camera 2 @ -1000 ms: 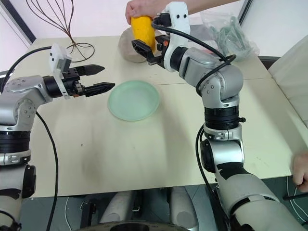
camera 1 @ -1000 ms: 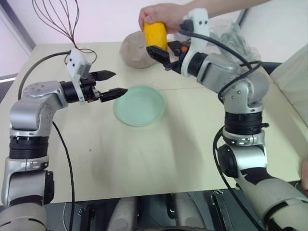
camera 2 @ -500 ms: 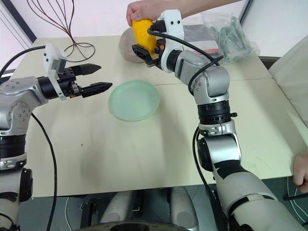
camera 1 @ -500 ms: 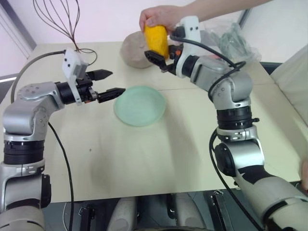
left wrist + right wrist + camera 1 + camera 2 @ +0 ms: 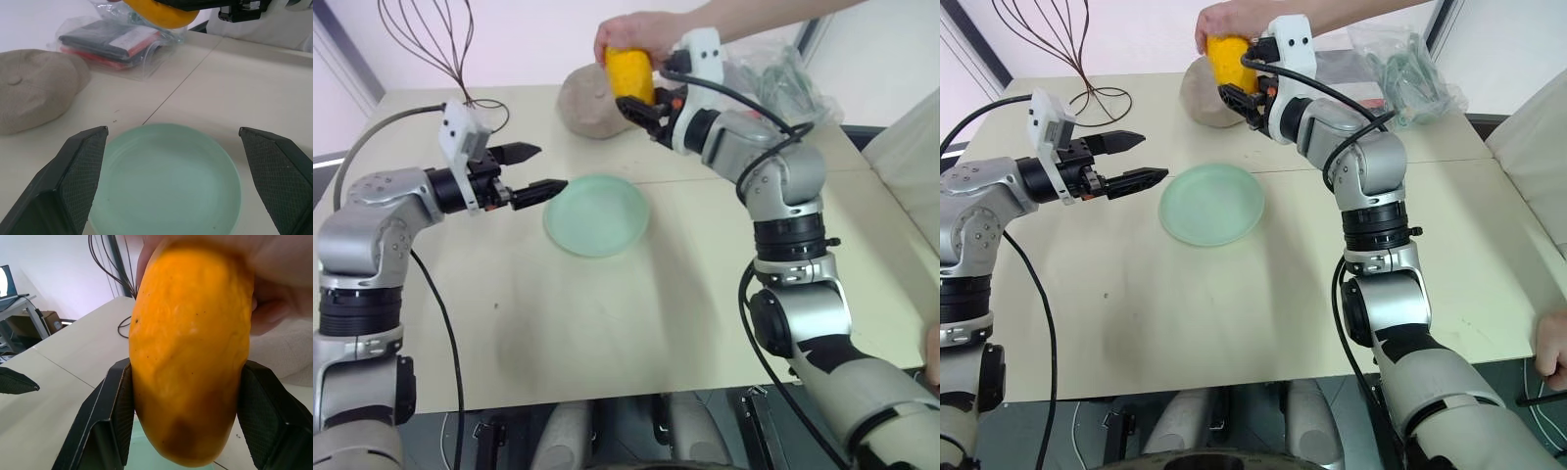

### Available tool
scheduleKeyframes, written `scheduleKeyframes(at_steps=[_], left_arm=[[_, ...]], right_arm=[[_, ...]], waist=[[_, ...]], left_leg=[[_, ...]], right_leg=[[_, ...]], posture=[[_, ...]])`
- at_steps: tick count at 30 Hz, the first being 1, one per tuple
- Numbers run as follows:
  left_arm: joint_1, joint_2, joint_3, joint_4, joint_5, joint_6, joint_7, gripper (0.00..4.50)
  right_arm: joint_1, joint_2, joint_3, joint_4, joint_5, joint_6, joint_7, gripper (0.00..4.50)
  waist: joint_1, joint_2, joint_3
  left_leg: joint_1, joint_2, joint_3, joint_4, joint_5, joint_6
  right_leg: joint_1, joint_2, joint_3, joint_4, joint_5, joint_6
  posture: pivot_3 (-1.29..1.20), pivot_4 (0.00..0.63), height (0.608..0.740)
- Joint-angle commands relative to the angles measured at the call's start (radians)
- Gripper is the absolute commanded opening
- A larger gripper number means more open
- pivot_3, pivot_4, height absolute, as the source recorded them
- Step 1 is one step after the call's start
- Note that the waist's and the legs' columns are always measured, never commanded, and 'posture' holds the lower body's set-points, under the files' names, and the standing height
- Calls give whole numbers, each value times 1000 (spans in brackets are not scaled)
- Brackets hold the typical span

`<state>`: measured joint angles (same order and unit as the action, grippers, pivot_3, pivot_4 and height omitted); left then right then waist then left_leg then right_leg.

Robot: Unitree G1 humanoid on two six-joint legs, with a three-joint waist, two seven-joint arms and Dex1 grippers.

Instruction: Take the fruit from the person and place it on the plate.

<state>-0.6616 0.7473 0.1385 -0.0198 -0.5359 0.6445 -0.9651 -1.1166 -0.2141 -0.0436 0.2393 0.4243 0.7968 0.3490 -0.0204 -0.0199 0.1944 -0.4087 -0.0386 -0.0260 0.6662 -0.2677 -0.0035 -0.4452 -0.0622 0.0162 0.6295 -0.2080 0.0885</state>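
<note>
- The fruit [image 5: 190, 357]: smooth yellow-orange oval, darker at its lower tip, above the table's [image 5: 1234, 313] far edge, in the person's hand [image 5: 1234, 18].
- Right gripper [image 5: 1240, 95] clamps its sides.
- Left gripper [image 5: 1131, 160] spread wide beside the mint plate [image 5: 1211, 204].

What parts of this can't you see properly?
- Fruit: its top is covered by the person's hand in the right wrist view.
- Packet on the table: contents unreadable through crinkled plastic, left wrist view.
- Plate: near rim cut off by the left wrist view's edge.
- Person: arm runs out of the head views.
</note>
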Motion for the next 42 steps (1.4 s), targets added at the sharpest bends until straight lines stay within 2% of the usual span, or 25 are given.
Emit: scheduleKeyframes(at_steps=[1,6,16,27,35,37,38,40,42], left_arm=[[10,24,37,-38,-21,5,-2,4500],[49,58,46,-46,-35,20,-14,4500],[110,112,74,-84,-60,56,-24,4500],[159,146,89,-119,-76,73,-33,4500],[164,137,86,-141,-83,80,-14,4500],[164,133,82,-145,-84,81,-10,4500],[164,131,79,-146,-84,81,-10,4500],[162,128,75,-146,-84,81,-11,4500],[159,126,70,-145,-83,79,-13,4500]], right_arm=[[-36,5,-21,-41,8,-7,4,2328],[10,18,-24,-86,32,42,-3,2328],[258,132,40,-236,49,210,-69,2328],[355,95,152,-241,-13,227,-39,2328],[375,93,177,-210,-57,190,-17,2328],[374,94,177,-207,-63,184,-12,3298],[372,94,177,-208,-66,179,-9,3581],[370,89,178,-215,-69,174,0,4480],[364,79,174,-227,-71,172,10,4480]], waist=[[0,0,0],[-1,0,0],[0,0,0],[0,0,0],[0,0,0],[0,0,0],[0,0,0],[0,0,0],[0,0,0]], left_leg=[[0,0,0,0,0,0],[0,0,0,0,0,0],[0,0,0,-1,0,0],[0,0,0,-1,0,0],[0,0,0,-1,0,0],[0,0,0,-1,0,0],[0,0,0,-1,0,0],[0,0,0,-1,0,0],[0,0,0,-1,0,0]], right_leg=[[0,0,0,0,0,0],[0,0,0,0,0,0],[0,0,0,0,0,0],[0,0,0,0,0,0],[0,0,0,0,0,0],[0,0,0,0,0,0],[0,0,0,0,0,0],[0,1,0,0,0,0],[0,1,0,0,0,0]], posture=[[0,150,740],[0,150,740],[0,150,740],[0,150,740],[0,150,740],[0,150,740],[0,150,740],[0,150,740],[0,150,740]])
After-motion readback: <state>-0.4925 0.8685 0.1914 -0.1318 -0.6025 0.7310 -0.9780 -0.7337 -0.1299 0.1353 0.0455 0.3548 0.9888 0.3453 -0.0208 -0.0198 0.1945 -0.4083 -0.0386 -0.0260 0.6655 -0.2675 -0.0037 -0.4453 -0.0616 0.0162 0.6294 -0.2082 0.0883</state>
